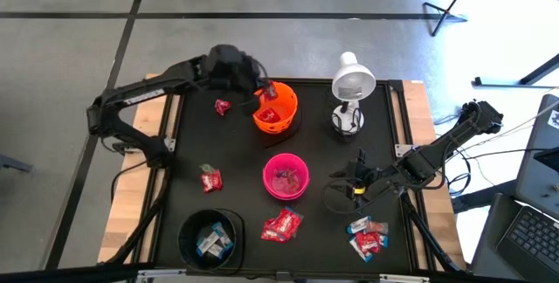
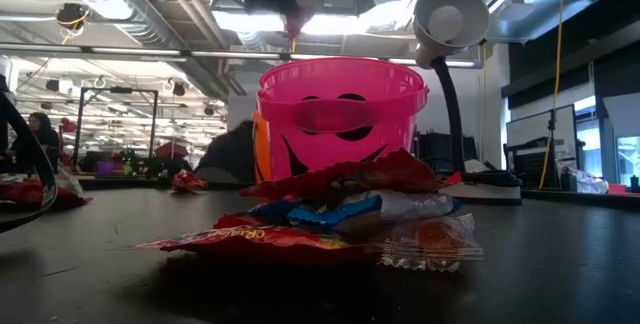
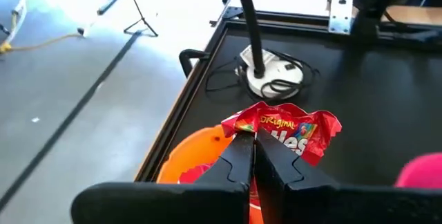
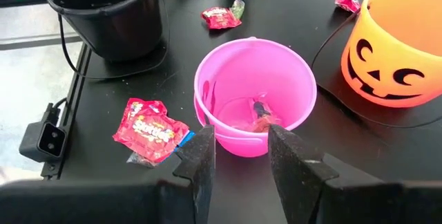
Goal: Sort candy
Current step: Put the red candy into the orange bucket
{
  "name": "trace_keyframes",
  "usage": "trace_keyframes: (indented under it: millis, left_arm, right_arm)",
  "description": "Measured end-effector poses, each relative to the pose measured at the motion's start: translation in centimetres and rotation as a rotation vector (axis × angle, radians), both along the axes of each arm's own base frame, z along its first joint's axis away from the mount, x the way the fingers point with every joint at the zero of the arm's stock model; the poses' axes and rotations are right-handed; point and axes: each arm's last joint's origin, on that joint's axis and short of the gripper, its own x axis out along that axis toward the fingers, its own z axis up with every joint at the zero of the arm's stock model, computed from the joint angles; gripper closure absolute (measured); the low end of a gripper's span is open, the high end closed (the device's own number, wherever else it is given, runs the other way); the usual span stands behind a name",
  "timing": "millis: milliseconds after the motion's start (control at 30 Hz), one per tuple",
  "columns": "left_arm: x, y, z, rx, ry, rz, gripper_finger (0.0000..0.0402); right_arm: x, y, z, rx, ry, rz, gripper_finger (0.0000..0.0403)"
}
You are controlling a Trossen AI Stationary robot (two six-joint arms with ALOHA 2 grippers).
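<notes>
My left gripper [image 1: 265, 93] hovers over the orange pumpkin bowl [image 1: 276, 110] at the far middle of the table, shut on a red candy packet [image 3: 283, 128]. My right gripper [image 1: 353, 184] stands open and holds nothing, just right of the pink bowl [image 1: 286, 176], which has a few sweets inside. Near the front left stands the black bowl [image 1: 210, 238], holding blue-and-white sweets. Loose candy lies flat on the table: one piece [image 1: 221, 106] left of the orange bowl, another [image 1: 210, 178] at mid left, a pile [image 1: 281, 224] in front of the pink bowl, and a pile [image 1: 367, 238] at the front right. My left gripper pinches the red packet by one end [image 3: 257, 128] between its two fingertips. The fingers slant downward, coming from the table's left. The rest of the packet sticks out crumpled beyond the tips, lifted clear above the orange bowl's rim [image 3: 186, 156].
A white desk lamp [image 1: 349, 91] stands at the far right of the black mat, its cable looping on the table toward my right gripper. In the right wrist view a power plug [image 4: 43, 140] lies at the mat's edge. Bare mat lies between the bowls.
</notes>
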Motion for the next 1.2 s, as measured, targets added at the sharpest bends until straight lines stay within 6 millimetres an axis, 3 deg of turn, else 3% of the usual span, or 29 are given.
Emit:
trace_keyframes:
  millis: [267, 500, 733, 1000, 1200]
  left_arm:
    - [2.8, 4.8, -5.1, -0.115, 0.086, 0.021, 0.0401]
    - [3.7, 6.8, -8.0, -0.184, 0.146, 0.035, 0.0401]
    - [3.4, 7.3, -8.2, -0.226, 0.141, 0.053, 0.0390]
    - [3.3, 7.0, -8.3, -0.244, 0.167, 0.037, 0.0286]
    - [3.1, 7.0, -5.2, -0.208, 0.192, 0.089, 0.0235]
  right_arm:
    - [0.0, 0.0, 0.0, 0.043, -0.002, -0.030, 0.0272]
    - [0.0, 0.0, 0.0, 0.047, -0.002, -0.032, 0.0272]
    - [0.0, 0.0, 0.0, 0.046, -0.002, -0.033, 0.0272]
    - [0.0, 0.0, 0.0, 0.048, -0.004, -0.033, 0.0272]
    - [0.0, 0.0, 0.0, 0.047, -0.002, -0.033, 0.0272]
